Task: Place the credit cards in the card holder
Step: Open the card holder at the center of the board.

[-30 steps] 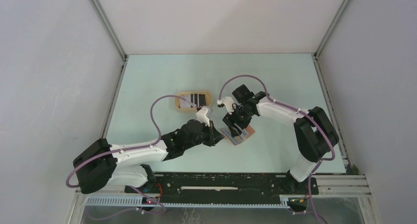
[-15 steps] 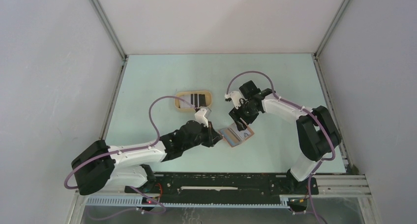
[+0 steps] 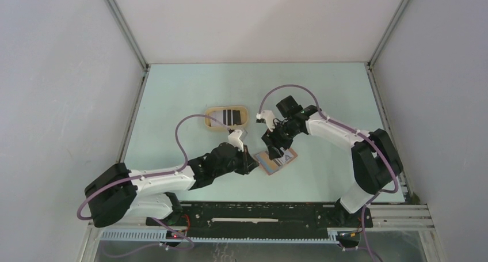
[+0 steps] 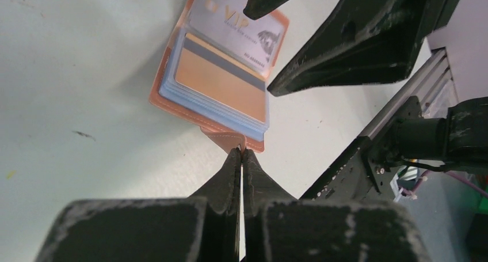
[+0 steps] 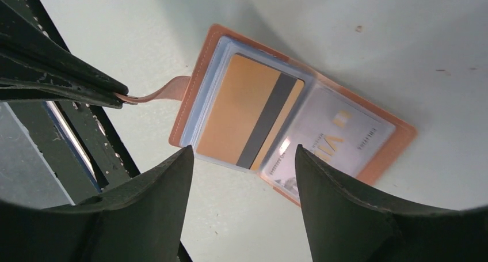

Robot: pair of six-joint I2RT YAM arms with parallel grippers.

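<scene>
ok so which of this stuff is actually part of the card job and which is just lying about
job: card holder, cards in it, loose cards, left tool shut on tab, right tool open
lying about: tray, rail

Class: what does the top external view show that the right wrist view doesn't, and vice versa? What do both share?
Top external only: the beige tray holding striped cards, plus both whole arms. Right wrist only: the snap tab, pinched by the shut left gripper, and an orange striped card pocketed beside a VIP card. Both: the open card holder beneath the open right gripper.
</scene>
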